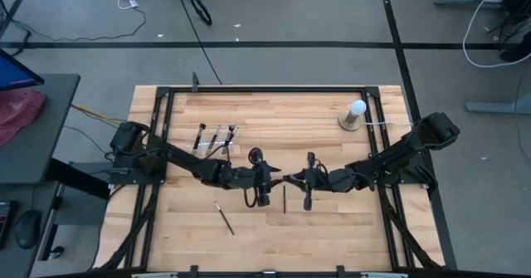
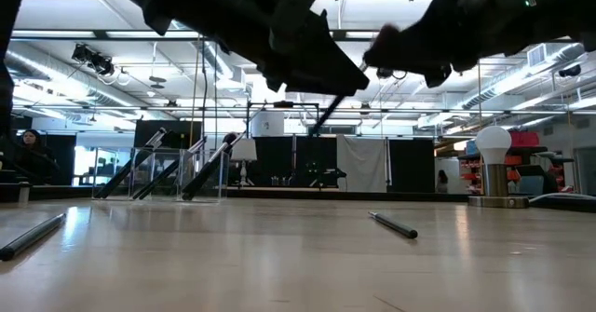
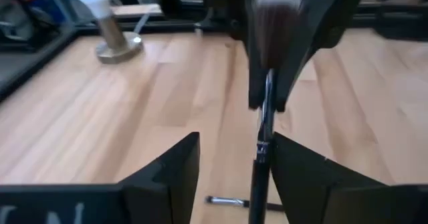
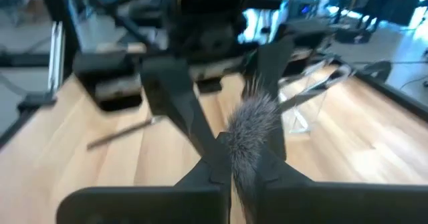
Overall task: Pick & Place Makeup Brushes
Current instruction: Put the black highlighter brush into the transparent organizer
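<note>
Looks like a mid-air handoff over the middle of the surface point(image 1: 332, 228). The right gripper point(image 4: 235, 162) has its fingers pinched tight on a makeup brush point(image 4: 251, 134), with the fluffy grey tuft sticking up just past the fingertips. In the left wrist view the same brush hangs bristles-up between the left gripper point(image 3: 231, 164) fingers, which are spread wide. The handle sits close to one finger point(image 3: 301, 177) and clear of the other, so I'd say the left side isn't gripping it at all.

If I'm reading the step right, the right arm holds the brush only briefly and the left needs to take it over. To do it well:
- close the left fingers on the handle, which is nearly brushing that one finger
- keep the right fingers clamped and don't swing until the left has gripped the handle
- the grip is close to the bristles, so the long handle could pivot; move slowly

Other brushes: a bunch leaning in the clear holder point(image 2: 182, 172) off beyond the left arm, and two loose brushes point(image 1: 225, 218) point(image 1: 284, 198) lying flat on the surface below the fingers.
</note>
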